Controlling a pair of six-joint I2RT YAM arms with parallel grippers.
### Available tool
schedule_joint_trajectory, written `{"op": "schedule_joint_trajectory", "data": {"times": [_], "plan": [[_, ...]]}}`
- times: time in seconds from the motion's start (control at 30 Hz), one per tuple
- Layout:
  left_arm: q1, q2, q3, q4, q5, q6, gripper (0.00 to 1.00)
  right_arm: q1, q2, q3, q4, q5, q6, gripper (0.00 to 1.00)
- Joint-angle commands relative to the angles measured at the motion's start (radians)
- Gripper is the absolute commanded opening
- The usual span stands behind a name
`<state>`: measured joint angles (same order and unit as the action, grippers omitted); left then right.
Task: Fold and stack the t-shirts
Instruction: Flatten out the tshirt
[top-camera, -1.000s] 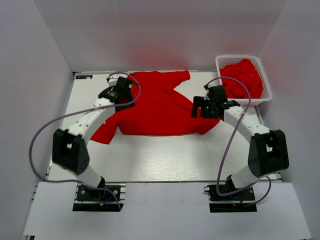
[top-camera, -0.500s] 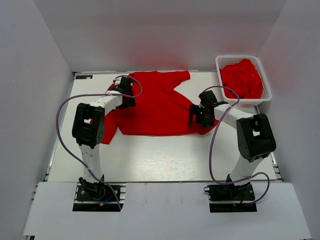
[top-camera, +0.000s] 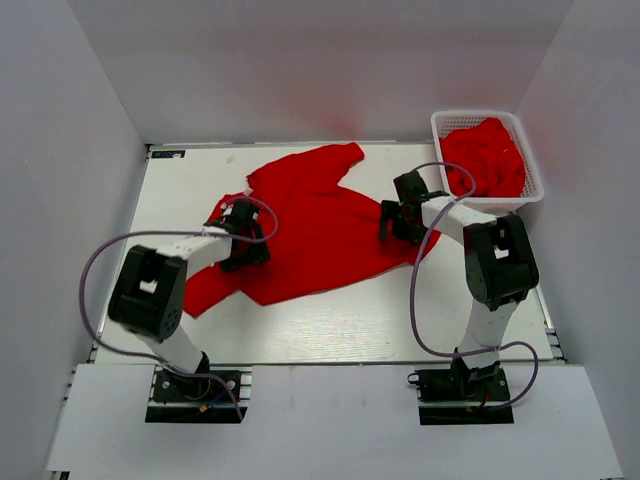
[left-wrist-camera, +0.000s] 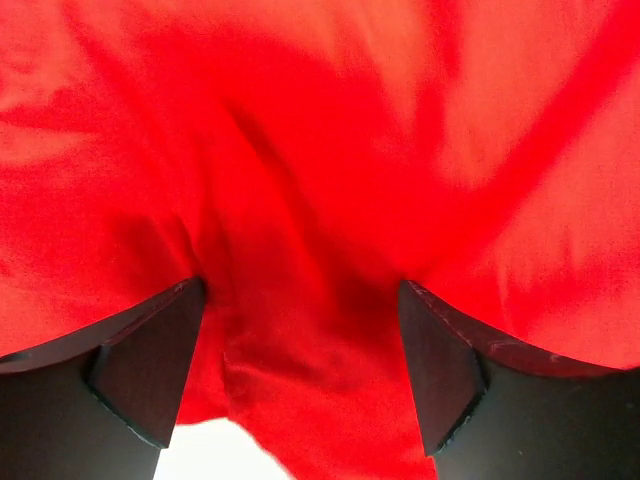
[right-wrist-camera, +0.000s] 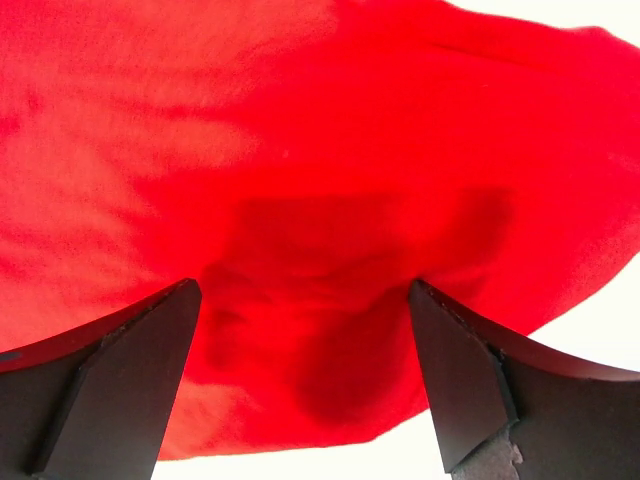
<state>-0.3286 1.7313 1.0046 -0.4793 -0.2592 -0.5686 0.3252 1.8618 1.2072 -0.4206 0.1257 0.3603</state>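
Note:
One red t-shirt (top-camera: 315, 215) lies spread and slightly askew across the middle of the white table (top-camera: 330, 320), with one sleeve toward the far edge and one at the near left. My left gripper (top-camera: 247, 245) is down on its left part. In the left wrist view the left gripper (left-wrist-camera: 298, 285) is open, with rumpled red cloth (left-wrist-camera: 320, 200) between the fingers. My right gripper (top-camera: 395, 222) is down on the shirt's right edge. In the right wrist view the right gripper (right-wrist-camera: 302, 285) is open over the red cloth (right-wrist-camera: 300, 150) near its hem. More red t-shirts (top-camera: 485, 160) lie bundled in the basket.
A white mesh basket (top-camera: 440, 130) stands at the far right corner of the table. White walls close in the table at the left, back and right. Pale purple cables loop off both arms over the table's near half.
The shirt has slid nearer and to the left and turned away from the back wall. My left gripper has moved nearer with it. My right gripper has shifted only slightly.

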Motion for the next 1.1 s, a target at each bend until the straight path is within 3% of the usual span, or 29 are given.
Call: {"op": "schedule_joint_trajectory", "data": {"times": [0.0,0.03,0.1,0.17,0.33,0.43,0.67,0.7,0.83,0.97,1.07], "plan": [[-0.053,-0.114,-0.234,-0.189,0.319,-0.077,0.88,-0.003,0.028,0.066,-0.038,0.048,0.008,0.90],[-0.067,-0.157,-0.301,-0.189,0.371,-0.077,0.88,-0.005,0.034,0.072,-0.044,0.061,0.009,0.90],[-0.115,-0.281,-0.356,-0.160,0.535,-0.103,1.00,-0.005,0.054,0.097,-0.050,0.074,0.009,0.90],[-0.165,-0.349,-0.382,-0.194,0.629,-0.115,1.00,-0.003,0.068,0.118,-0.070,0.103,0.008,0.90],[-0.239,-0.455,-0.175,-0.353,0.641,-0.061,1.00,-0.008,0.056,0.120,-0.064,0.118,-0.017,0.90],[-0.250,-0.438,0.005,-0.407,0.515,0.042,1.00,-0.002,0.024,0.124,-0.049,0.114,-0.032,0.90],[-0.219,-0.159,0.366,-0.389,0.033,0.092,1.00,0.005,-0.062,0.114,-0.004,0.092,-0.057,0.90],[-0.208,-0.116,0.473,-0.410,-0.039,0.092,1.00,0.003,-0.081,0.106,-0.004,0.094,-0.049,0.90],[-0.170,0.071,0.640,-0.331,-0.069,0.154,1.00,0.003,-0.102,0.094,0.000,0.091,-0.043,0.90],[-0.122,0.284,0.845,-0.357,-0.118,0.180,1.00,0.011,-0.092,0.087,0.005,0.051,-0.046,0.90],[-0.064,0.399,0.879,-0.332,-0.072,0.208,1.00,0.015,-0.072,0.103,-0.001,0.043,-0.052,0.90]]}}
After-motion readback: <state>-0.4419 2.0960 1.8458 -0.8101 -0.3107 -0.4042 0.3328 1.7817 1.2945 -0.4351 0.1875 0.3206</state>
